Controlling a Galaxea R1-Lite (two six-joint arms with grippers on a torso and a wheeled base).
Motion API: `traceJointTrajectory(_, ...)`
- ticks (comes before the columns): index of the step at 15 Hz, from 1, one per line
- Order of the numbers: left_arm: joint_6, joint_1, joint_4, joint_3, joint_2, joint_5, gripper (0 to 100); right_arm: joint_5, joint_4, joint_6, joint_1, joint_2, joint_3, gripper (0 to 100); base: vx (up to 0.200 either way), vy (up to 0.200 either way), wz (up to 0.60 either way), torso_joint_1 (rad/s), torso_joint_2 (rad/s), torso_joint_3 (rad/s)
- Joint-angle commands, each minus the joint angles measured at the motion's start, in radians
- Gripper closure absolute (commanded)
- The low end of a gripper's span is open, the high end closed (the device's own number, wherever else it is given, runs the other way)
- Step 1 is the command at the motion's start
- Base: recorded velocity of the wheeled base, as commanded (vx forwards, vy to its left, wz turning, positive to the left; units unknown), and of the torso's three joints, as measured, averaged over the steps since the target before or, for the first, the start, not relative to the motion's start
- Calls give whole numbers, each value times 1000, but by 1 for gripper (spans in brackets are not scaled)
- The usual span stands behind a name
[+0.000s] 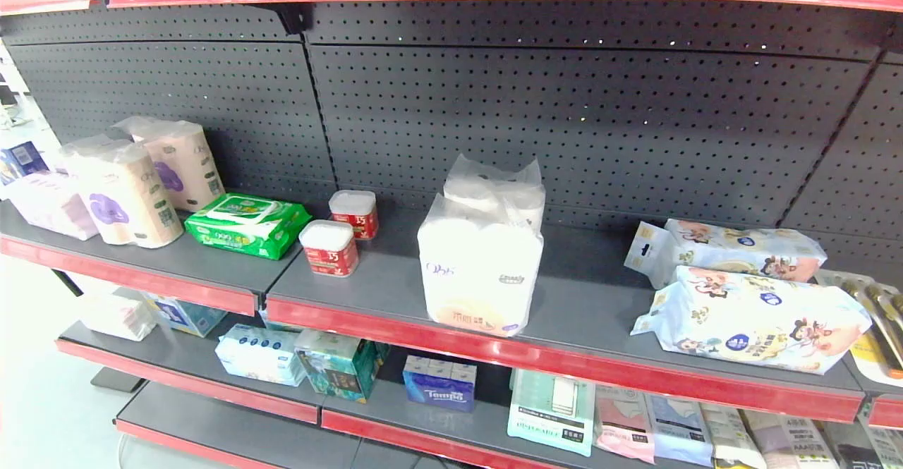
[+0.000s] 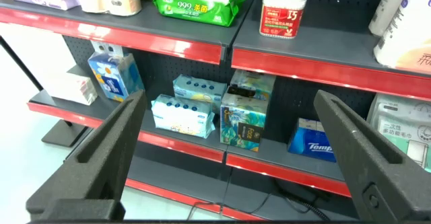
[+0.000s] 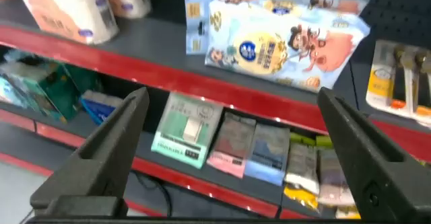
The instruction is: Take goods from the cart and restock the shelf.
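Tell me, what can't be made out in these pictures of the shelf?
- Head view: the front roll pack hides most of the rear roll pack.
- Head view: the edge cuts off the yellow blister card.
- Left wrist view: a finger of the left hand covers part of the blue tissue box.
- Right wrist view: the pink packet has blurred print.

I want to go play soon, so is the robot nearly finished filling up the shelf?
Hard to say. Done: the shelf already holds a white paper pack, green wipes and cartoon packs. In hand: nothing, the left end effector and right end effector are both open and empty. Left: bare shelf beside the white pack could take more, so it likely needs another item first.
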Motion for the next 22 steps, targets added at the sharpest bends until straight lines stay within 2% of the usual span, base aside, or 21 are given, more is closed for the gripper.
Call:
traceJointTrajectory(1,1,0,0,0,1,-1,0,-1,-2,10,13,-77,4,0,0,0,0,0,0,0)
traceJointTrajectory(3,1,0,0,0,1,-1,0,-74,-13,114,13,-77,27,0,0,0,0,0,0,0)
traceJointTrajectory(10,-1,0,0,0,1,-1,0,-79,-14,85,13,-77,27,0,0,0,0,0,0,0)
traceJointTrajectory(13,1,0,0,0,1,-33,0,-79,-14,85,13,-77,27,0,0,0,0,0,0,0)
traceJointTrajectory(17,7,0,0,0,1,-38,0,-73,-14,90,13,-77,29,0,0,0,0,0,0,0)
traceJointTrajectory(22,7,0,0,0,1,-39,0,-70,-16,91,13,-77,29,0,0,0,-600,6,2,1)
